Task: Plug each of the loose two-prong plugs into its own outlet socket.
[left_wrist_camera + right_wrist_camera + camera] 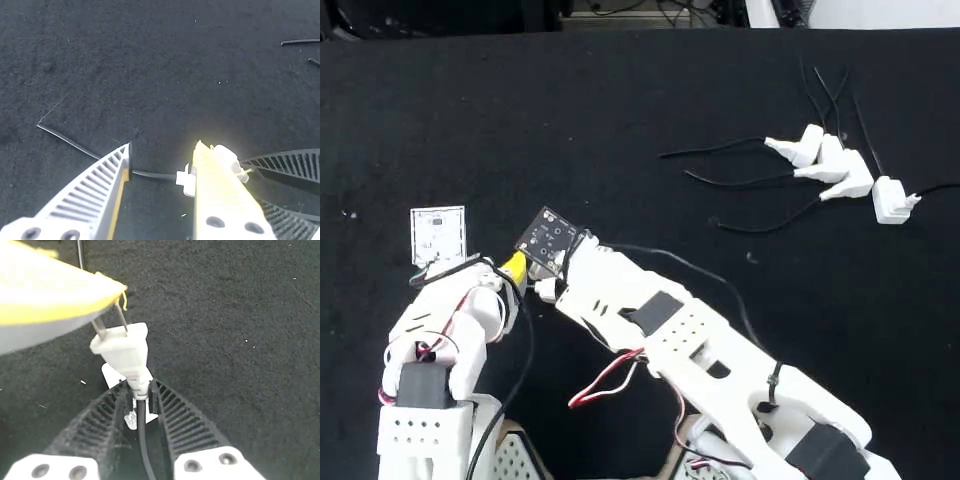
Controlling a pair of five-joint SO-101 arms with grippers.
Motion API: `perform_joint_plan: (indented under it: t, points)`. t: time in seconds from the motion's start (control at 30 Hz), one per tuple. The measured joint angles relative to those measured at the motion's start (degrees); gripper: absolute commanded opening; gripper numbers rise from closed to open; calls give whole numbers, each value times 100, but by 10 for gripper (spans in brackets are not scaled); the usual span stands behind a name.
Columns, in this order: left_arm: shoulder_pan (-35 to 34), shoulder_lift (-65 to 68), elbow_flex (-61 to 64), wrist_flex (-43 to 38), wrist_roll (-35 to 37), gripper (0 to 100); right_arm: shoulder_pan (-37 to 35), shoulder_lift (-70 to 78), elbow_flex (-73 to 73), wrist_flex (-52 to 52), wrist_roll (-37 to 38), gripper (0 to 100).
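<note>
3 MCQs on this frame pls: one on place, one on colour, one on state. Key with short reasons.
1. Seen from above, where do the loose plugs lie on the table?
A) far right part
B) near left edge
C) at the arms' bases

2. What colour is the plug in the right pincer?
A) black
B) white
C) yellow

3. What state is the right pincer in?
A) open and empty
B) shut on nothing
C) shut on the plug

Key:
1 A: the high view shows them clustered far right, away from both arms.
2 B: its body is white; only its cord is black.
3 C: the fingers clamp the plug's cord end, prongs pointing away.
</note>
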Motion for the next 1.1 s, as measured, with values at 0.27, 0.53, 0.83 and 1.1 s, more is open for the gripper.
perform_joint_plan:
  t: [0.27, 0.53, 0.83, 1.1]
  points:
    - [26, -26, 0, -9, -44, 206, 0, 0, 0, 0, 0, 11]
    - [-923, -519, -105, -185, 255, 206, 0, 0, 0, 0, 0, 11]
    - [18, -1442, -79, 281, -185, 206, 0, 0, 0, 0, 0, 11]
    - [360, -1319, 598, -105, -624, 206, 0, 0, 0, 0, -18, 11]
